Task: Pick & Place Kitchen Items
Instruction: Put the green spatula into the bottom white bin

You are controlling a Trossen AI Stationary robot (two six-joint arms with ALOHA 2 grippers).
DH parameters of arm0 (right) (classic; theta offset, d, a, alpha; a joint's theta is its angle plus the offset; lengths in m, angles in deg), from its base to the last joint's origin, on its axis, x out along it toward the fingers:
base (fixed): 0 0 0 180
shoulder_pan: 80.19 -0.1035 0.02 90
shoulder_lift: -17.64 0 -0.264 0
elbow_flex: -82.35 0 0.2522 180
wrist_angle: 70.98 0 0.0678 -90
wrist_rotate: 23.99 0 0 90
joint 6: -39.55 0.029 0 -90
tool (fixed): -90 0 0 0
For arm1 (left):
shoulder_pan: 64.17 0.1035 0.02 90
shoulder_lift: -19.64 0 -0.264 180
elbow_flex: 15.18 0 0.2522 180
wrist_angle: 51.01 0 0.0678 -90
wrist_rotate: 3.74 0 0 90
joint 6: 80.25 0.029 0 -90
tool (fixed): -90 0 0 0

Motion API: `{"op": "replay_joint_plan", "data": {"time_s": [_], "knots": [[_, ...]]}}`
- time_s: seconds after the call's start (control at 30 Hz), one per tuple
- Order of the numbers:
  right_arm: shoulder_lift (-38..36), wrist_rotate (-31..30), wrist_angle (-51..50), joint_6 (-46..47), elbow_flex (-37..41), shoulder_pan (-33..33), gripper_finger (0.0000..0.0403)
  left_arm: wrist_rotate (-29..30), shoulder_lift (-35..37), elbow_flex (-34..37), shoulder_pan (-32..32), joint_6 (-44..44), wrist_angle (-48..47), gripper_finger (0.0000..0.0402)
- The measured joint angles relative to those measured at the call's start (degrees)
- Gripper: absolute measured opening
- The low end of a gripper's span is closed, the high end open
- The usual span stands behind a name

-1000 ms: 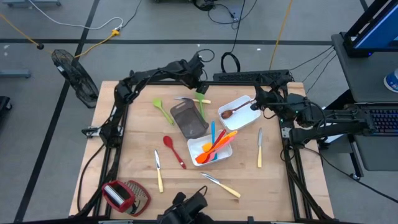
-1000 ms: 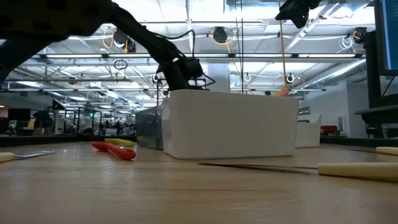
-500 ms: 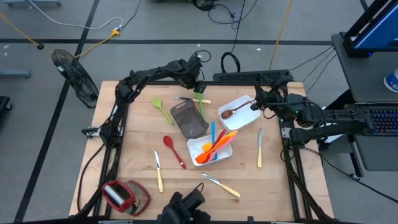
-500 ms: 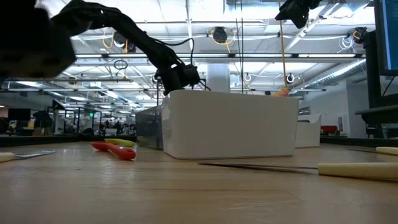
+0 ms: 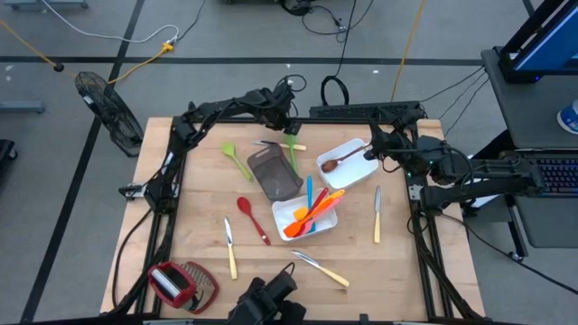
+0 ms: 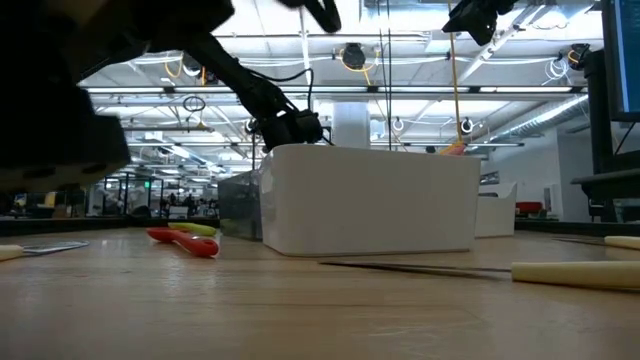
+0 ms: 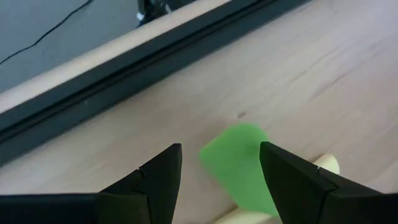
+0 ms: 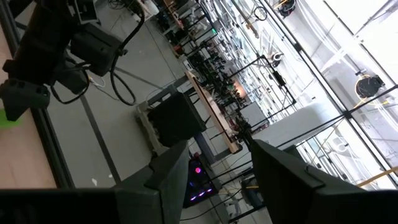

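Looking down in the high view, the left gripper (image 5: 287, 122) hangs over the far edge of the wooden tabletop (image 5: 194, 230), right above a slim green plastic spatula that lies beside the grey-brown rectangular tray (image 5: 274, 173). Such a utensil should be light, stiff and a little slick, so a pinch across the narrow handle looks safer than one on the flat blade. The right gripper (image 5: 375, 144) waits by the white tray holding a brown wooden spoon (image 5: 341, 162)

From the low view, the left arm reaches down behind the white rectangular tray (image 6: 370, 200)

Through the left wrist view, the dark fingers (image 7: 158, 174) stand spread wide and hold nothing, the green blade (image 7: 239, 155) lying on the tabletop between them

The right wrist view shows its fingers apart, gripping nothing
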Motion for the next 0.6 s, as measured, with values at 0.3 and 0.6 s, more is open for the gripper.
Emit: {"op": "replay_joint_plan", "data": {"time_s": [0.3, 0.6], "knots": [[0.0, 0.0, -0.02, -0.9, 0.0, -0.01, 0.0169, -3.46, -1.87, 0.0, 0.37, -0.6, -0.24, 0.0223], [0.0, 0.0, -0.01, -0.92, 0.0, 0.01, 0.0169, -5.2, -1.97, 0.0, 0.56, -3.85, 0.5, 0.0218]]}}
